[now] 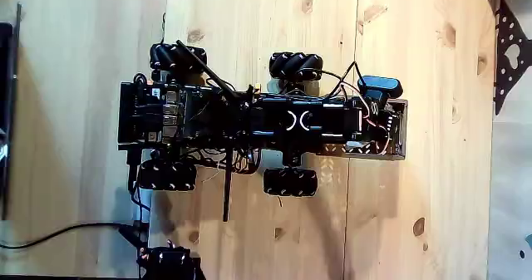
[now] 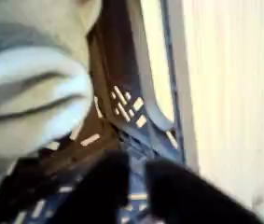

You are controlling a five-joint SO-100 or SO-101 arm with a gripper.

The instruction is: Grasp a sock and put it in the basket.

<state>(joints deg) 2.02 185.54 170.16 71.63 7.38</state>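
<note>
Blurred sock (image 2: 29, 84) cut off at wrist view's left edge

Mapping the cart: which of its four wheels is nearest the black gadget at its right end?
The upper right wheel in the fixed view; the black gadget sits right of it; other wheels lie farther.

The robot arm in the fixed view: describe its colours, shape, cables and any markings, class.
The arm is black and boxy, lying along a black wheeled base with four ribbed wheels. Thin black cables loop around it. A white marking like two facing brackets sits on its top. The gripper end is black, glossy and rounded.
</note>
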